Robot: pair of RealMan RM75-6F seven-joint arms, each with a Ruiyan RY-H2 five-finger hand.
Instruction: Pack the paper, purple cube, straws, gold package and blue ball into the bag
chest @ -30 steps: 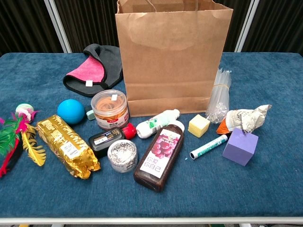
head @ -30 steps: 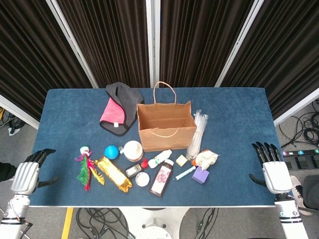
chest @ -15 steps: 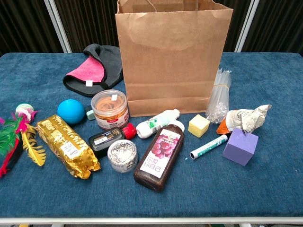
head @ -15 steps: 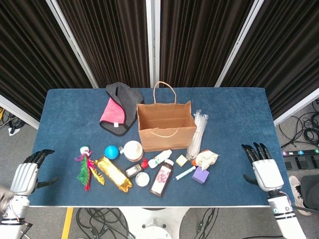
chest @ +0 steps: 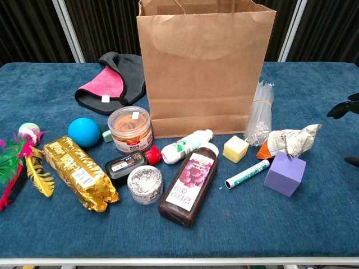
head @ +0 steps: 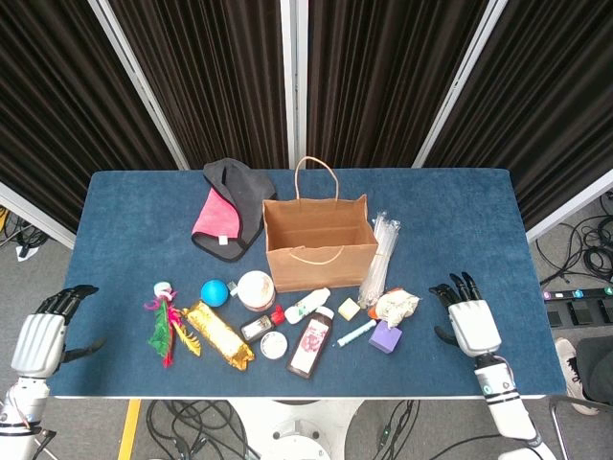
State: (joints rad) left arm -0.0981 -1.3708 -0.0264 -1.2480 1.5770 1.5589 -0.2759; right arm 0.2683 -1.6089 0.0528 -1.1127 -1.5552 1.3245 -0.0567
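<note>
My right hand [head: 467, 320], fingers spread and empty, sits right of the paper [head: 396, 305]; I'd approach low and pinch its crumpled top. Left hand [head: 40, 337] idles open.

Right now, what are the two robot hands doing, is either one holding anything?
Left hand: open, holding nothing, off the table's left edge.
Right hand: open, fingers apart, holding nothing, over the table near the crumpled paper.

Right hand [head: 471, 324] over bench [head: 460, 211]; cube [head: 385, 336] and paper [head: 396, 305] lie just left of its fingers [head: 452, 288], straws [head: 380, 257] behind-left, bag [head: 318, 240] farther left.
</note>
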